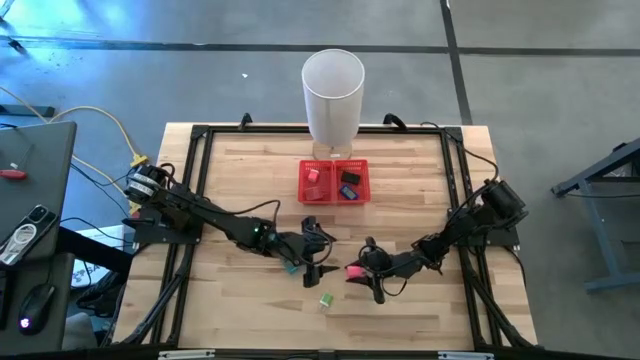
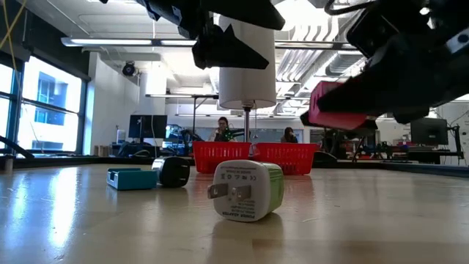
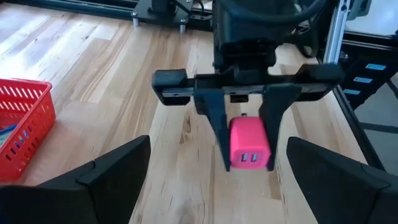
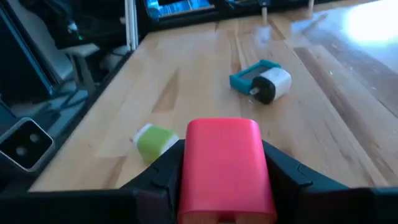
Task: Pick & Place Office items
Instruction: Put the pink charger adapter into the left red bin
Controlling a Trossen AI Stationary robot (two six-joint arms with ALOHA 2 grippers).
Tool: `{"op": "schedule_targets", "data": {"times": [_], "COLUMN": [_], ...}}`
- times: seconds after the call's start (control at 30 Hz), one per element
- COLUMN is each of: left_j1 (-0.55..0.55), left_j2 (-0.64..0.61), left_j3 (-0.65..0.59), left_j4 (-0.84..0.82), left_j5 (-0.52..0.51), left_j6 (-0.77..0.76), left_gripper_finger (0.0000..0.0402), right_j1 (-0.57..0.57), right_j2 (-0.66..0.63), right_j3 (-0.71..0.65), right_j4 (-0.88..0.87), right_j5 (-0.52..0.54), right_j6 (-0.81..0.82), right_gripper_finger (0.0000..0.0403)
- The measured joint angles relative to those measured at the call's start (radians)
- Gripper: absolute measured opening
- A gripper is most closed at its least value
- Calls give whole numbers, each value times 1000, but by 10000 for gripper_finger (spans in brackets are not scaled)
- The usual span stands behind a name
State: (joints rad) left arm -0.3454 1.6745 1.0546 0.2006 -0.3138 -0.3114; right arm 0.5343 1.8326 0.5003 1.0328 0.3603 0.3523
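My right gripper [image 1: 362,270] is shut on a pink block-like office item [image 3: 250,144], which it holds above the table's near middle. My left gripper [image 1: 318,256] hovers open just to the left of it, facing it, with nothing between its fingers [image 3: 115,174]. A green-white item [image 1: 325,300] lies on its side on the wood near the front edge. A teal item [image 2: 132,178] and a dark round plug [image 2: 174,172] lie side by side under the left gripper. The red mesh tray [image 1: 334,181] stands at the far middle with several small pieces in it. My right gripper pinches the pink block by its two opposite flat sides [image 3: 233,146] between its two fingers [image 3: 214,130]. The fingers come slanting slightly downward from the table's right. The block is lifted clear of the table, and its end with two ports faces the left gripper.
A tall white lamp with a cylinder shade [image 1: 333,95] stands just behind the tray at the far edge. A black frame [image 1: 200,140] runs around the tabletop. Bare wood [image 1: 250,180] lies between the loose items and the tray.
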Motion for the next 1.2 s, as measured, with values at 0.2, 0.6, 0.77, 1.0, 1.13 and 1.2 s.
{"op": "schedule_targets", "data": {"times": [0.2, 0.6, 0.77, 1.0, 1.13, 1.2], "left_j1": [-56, -211, -245, -236, -230, -224], "left_j2": [0, 0, 9, 11, 11, 11], "left_j3": [0, 0, 0, 0, 0, 0], "left_j4": [54, 69, 67, 71, 74, 73], "left_j5": [-10, -439, -518, -505, -496, -495], "left_j6": [150, 530, 633, 628, 624, 609], "left_gripper_finger": [367, 367, 367, 367, 367, 367], "right_j1": [0, -33, -54, -78, -88, -93], "right_j2": [-2, -4, -4, -4, -4, -4], "right_j3": [0, 1, 42, 121, 157, 166], "right_j4": [38, 117, 116, 73, 22, 16], "right_j5": [7, -2, -59, -136, -152, -159], "right_j6": [-5, -8, -8, -16, -16, -12], "right_gripper_finger": [135, 135, 135, 135, 135, 135]}}
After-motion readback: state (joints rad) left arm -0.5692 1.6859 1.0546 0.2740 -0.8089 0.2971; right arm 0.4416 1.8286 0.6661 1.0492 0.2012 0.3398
